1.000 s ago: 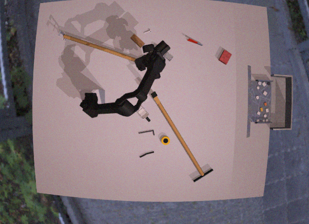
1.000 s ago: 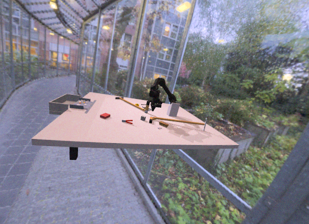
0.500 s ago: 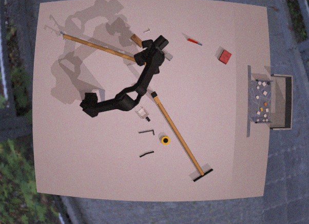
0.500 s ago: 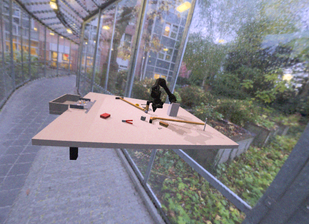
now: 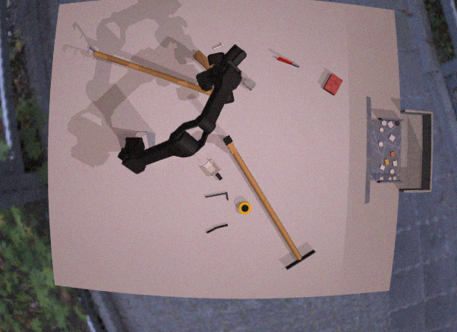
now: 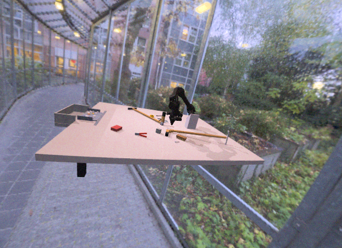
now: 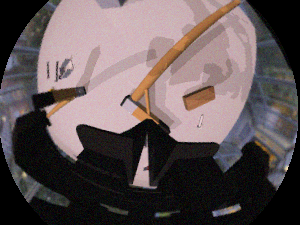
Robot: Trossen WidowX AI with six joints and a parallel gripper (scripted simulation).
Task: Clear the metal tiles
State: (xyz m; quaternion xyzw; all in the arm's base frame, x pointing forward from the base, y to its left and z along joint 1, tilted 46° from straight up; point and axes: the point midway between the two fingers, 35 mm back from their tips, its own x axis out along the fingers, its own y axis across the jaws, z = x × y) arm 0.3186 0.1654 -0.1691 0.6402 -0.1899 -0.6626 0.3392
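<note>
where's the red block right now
In the top view the red block lies on the table's upper right, between the red-handled tool and the steel bench plate.

Top view: wide lane over worktop (image 5: 311, 148) (image 6: 85, 147) btwn red block (image 5: 333, 84) (image 6: 116, 128) and long scraper (image 5: 266, 201) (image 6: 146, 115), running twd catch-box edge. Plate side walls (image 5: 391, 119) (image 6: 86, 118) narrow the approach there; entry btwn them from worktop side. Scraper lies diagonally, blocks low passes twd bottom-R corner; yellow ring (image 5: 240, 208) (image 6: 152, 116) just beside handle. Bottom-L corner has room. Top-L: hooked rod (image 5: 152, 71) (image 6: 199, 133) (image 7: 175, 54) obstructs, wood block (image 5: 203, 59) (image 6: 181, 137) (image 7: 199, 97) near its inner end. Top-R corner: room beyond red block.
</note>
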